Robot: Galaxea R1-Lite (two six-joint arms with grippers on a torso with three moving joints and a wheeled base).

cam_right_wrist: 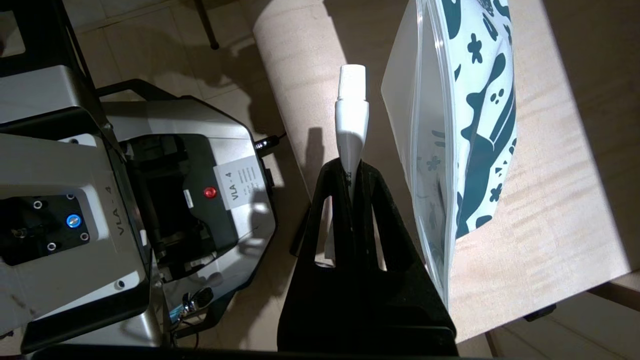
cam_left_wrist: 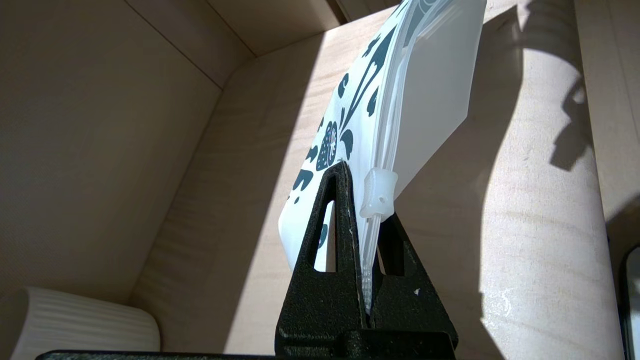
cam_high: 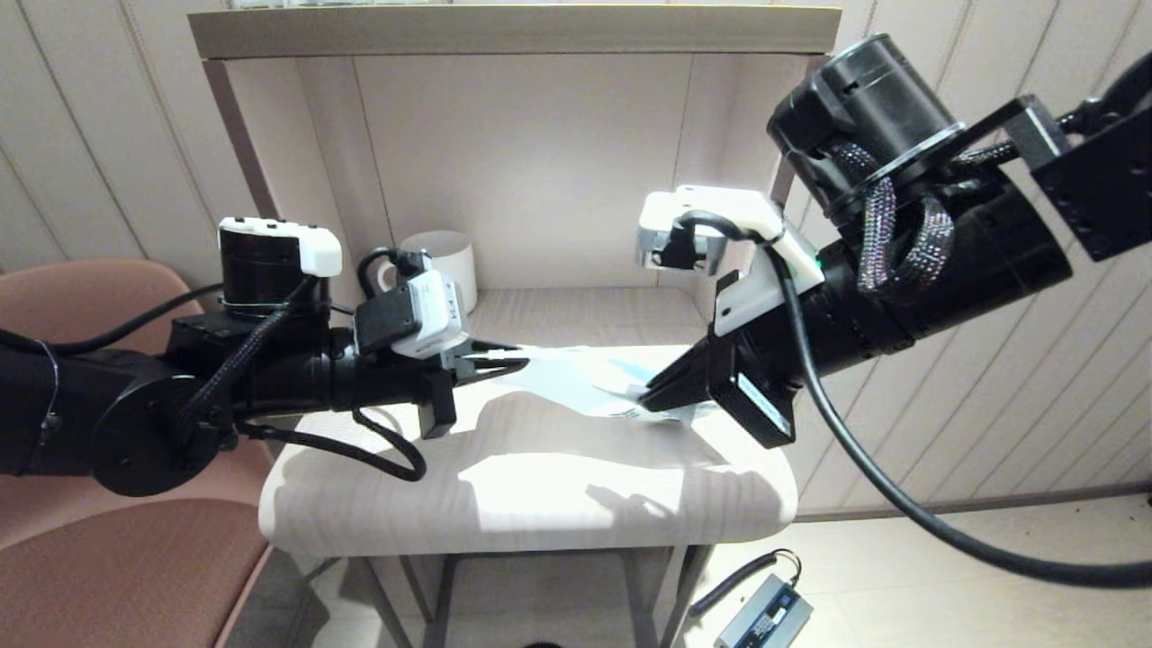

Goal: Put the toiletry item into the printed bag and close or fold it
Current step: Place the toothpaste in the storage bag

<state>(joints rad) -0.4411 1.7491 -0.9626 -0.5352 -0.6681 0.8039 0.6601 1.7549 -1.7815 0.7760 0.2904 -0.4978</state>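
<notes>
I see the desk point(cam_high: 540, 486) in front of me, a pale wood top set under a shelf alcove, half in hard sunlight. Over its middle hangs the printed bag point(cam_high: 576, 378), lifted clear of the wood and stretched between my two arms. My left end effector point(cam_left_wrist: 361, 235) comes in from the left and is clamped on the bag's zip edge, right beside the white slider point(cam_left_wrist: 377, 192); the leaf print faces away toward the alcove wall. My right end effector point(cam_right_wrist: 350, 200) sits at the bag's other end, just beside its clear side and not gripping it. Its fingers are pinched together on the toiletry item point(cam_right_wrist: 351, 120), a slim white tube with its cap pointing outward. A white ribbed mug point(cam_high: 445, 261) stands at the back left of the desk, well apart from the bag.
</notes>
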